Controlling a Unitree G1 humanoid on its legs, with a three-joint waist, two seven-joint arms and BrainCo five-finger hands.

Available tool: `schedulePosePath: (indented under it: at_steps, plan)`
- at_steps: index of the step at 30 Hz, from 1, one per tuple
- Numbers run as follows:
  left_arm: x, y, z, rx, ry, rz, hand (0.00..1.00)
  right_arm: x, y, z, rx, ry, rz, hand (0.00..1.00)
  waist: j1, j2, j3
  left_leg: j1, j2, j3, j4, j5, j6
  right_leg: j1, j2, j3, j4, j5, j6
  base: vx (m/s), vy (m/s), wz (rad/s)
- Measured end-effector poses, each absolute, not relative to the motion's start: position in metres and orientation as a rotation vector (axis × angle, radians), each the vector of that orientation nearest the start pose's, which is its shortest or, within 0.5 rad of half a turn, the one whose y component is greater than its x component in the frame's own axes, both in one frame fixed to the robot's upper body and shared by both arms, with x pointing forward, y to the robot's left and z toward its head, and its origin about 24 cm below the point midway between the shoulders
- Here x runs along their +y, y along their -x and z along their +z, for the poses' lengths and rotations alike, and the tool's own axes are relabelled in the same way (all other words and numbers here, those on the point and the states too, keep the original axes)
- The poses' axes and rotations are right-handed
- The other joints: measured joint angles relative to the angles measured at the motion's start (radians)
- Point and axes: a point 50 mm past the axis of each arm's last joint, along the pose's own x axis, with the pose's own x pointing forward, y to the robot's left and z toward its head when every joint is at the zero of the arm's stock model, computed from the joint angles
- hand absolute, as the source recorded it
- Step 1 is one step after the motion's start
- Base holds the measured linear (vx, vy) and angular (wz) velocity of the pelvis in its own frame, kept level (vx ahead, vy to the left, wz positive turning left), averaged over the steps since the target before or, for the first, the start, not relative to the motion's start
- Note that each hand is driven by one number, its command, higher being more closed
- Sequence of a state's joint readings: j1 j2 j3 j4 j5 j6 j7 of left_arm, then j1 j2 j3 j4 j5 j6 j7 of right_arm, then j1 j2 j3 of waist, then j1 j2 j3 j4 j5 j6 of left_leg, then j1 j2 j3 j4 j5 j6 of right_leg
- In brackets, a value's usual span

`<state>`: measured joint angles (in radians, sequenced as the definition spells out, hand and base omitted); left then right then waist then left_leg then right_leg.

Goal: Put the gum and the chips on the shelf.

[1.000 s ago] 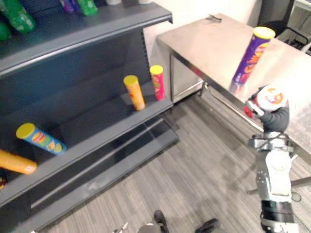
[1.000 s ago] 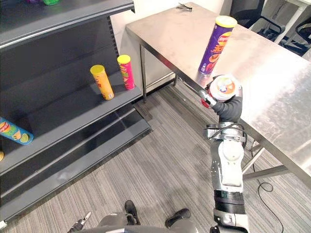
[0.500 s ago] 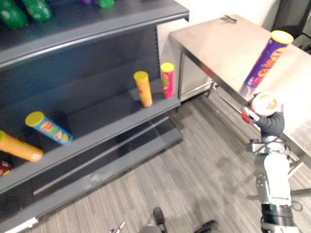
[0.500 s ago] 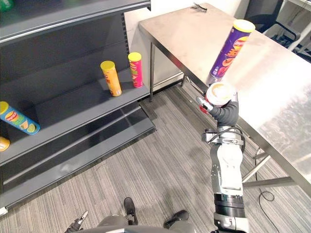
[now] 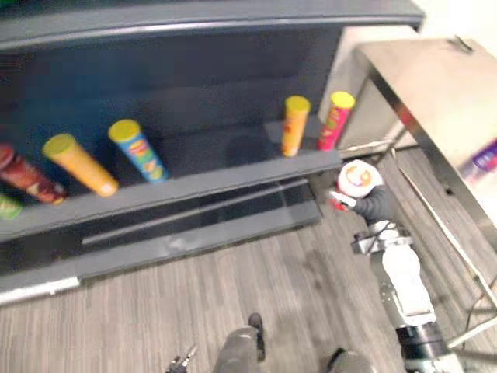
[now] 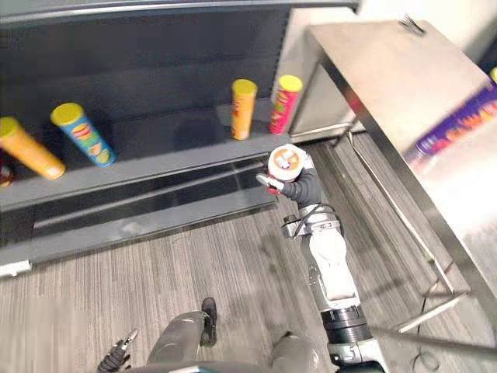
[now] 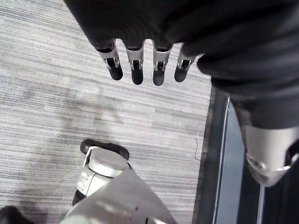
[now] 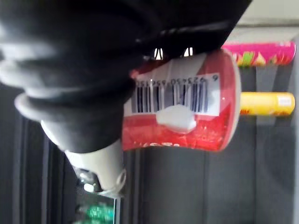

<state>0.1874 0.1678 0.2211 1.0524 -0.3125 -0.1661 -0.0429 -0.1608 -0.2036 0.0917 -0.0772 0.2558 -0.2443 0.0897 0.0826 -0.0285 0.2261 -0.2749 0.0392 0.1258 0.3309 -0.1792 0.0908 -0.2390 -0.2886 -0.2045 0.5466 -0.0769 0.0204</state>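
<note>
My right hand (image 5: 377,205) is shut on a short red tub (image 5: 356,181) with a white lid, lid up, held over the floor just in front of the shelf's middle board (image 5: 202,180). In the right wrist view the red tub (image 8: 187,100) shows its barcode, with the dark cover of the right hand (image 8: 70,70) around it. A tall purple chips can (image 6: 458,118) stands on the steel table (image 6: 380,70) to the right, blurred. My left hand (image 7: 135,65) hangs over the grey floor with straight fingers, holding nothing.
The middle shelf board carries a yellow can (image 5: 295,124), a pink can (image 5: 335,120), a blue can (image 5: 138,150), an orange can (image 5: 79,163) and a dark red one (image 5: 27,177). A lower shelf board (image 5: 194,225) sits near the floor. Bare board lies between the blue and yellow cans.
The camera has swung from the table toward the shelf. My right hand, still holding the red tub, has come away from the table edge to the front of the shelf.
</note>
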Motion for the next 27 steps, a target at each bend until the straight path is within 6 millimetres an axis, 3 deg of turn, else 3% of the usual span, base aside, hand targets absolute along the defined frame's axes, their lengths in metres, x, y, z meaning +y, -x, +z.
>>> schedulePosePath:
  at_steps: [2,6,9,12,15,19,27]
  plan:
    - [0.256,-0.063,-0.15,0.967,0.191,0.494,0.0,-0.145,-0.268,0.121,-0.452,-0.082,0.245,1.0,-0.001,-0.029,0.011,0.018,-0.058,-0.048,0.0,0.002,-0.002,-0.021,0.038,0.054,-0.061,-0.041,0.022,0.14,0.022,1.22]
    - [0.247,-0.076,-0.151,0.955,0.195,0.451,0.0,-0.145,-0.264,0.121,-0.454,-0.094,0.249,1.0,-0.003,-0.027,0.022,0.042,-0.136,-0.135,0.008,0.0,-0.008,-0.071,0.081,0.134,-0.134,-0.042,0.026,0.14,-0.011,0.99]
    - [0.244,-0.078,-0.151,0.945,0.201,0.452,0.0,-0.145,-0.258,0.12,-0.456,-0.095,0.262,1.0,-0.002,-0.028,0.027,0.046,-0.169,-0.198,0.041,-0.02,-0.037,-0.04,0.084,0.146,-0.198,-0.019,0.065,0.15,-0.129,0.81]
    - [0.239,-0.076,-0.153,0.955,0.214,0.452,0.0,-0.145,-0.258,0.122,-0.462,-0.126,0.27,1.0,-0.001,-0.02,0.028,0.041,-0.134,-0.21,0.033,-0.021,-0.042,-0.012,0.115,0.104,-0.247,-0.017,0.07,0.13,-0.161,0.33]
    - [0.235,-0.075,-0.155,0.962,0.226,0.448,0.0,-0.148,-0.255,0.117,-0.445,-0.142,0.257,1.0,-0.004,-0.022,0.026,0.054,-0.108,-0.23,-0.019,-0.012,-0.074,0.01,0.139,0.073,-0.289,-0.017,0.07,0.09,-0.2,0.15]
    - [0.235,-0.075,-0.155,0.962,0.227,0.449,0.0,-0.15,-0.25,0.109,-0.413,-0.145,0.246,1.0,-0.032,-0.019,0.024,0.078,-0.047,-0.182,-0.091,-0.005,-0.103,0.039,0.164,0.041,-0.33,-0.014,0.058,0.05,-0.144,0.13]
    - [0.229,-0.084,-0.154,0.944,0.24,0.432,0.0,-0.156,-0.245,0.095,-0.357,-0.17,0.234,1.0,-0.053,-0.004,0.011,0.101,-0.038,-0.158,-0.083,0.025,-0.123,0.091,0.171,0.011,-0.362,-0.021,0.049,0.07,-0.027,0.1]
